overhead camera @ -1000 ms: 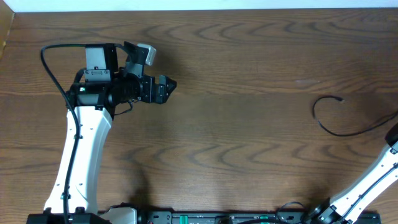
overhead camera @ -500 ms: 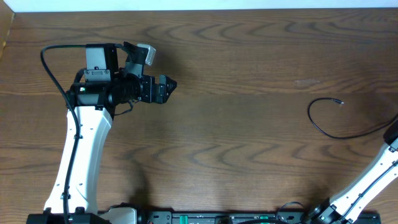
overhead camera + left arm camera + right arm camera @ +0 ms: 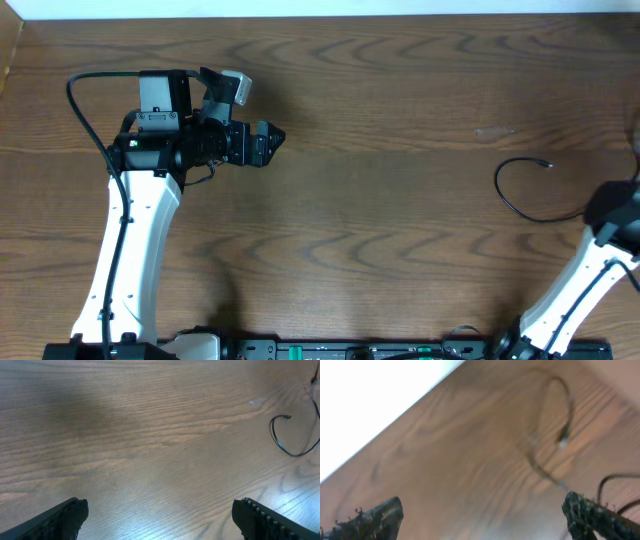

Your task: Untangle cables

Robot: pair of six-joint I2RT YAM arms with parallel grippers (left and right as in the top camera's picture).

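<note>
One thin black cable lies in an open loop on the wood table at the right, its small plug end pointing right. The left wrist view shows the same cable far off at the upper right. In the blurred right wrist view a thin dark cable curves over the table ahead of the fingers. My left gripper hovers at the far left, well away from the cable, and is open and empty. My right gripper is open with nothing between its fingers; its arm stands beside the cable's lower end.
The table's far edge meets a white wall. A thicker black arm cable loops by the right finger. The arms' base rail runs along the near edge.
The right arm has swung up into view at the right edge. The black cable's loop has slid slightly left and now ends beside that arm. The left arm is still.
</note>
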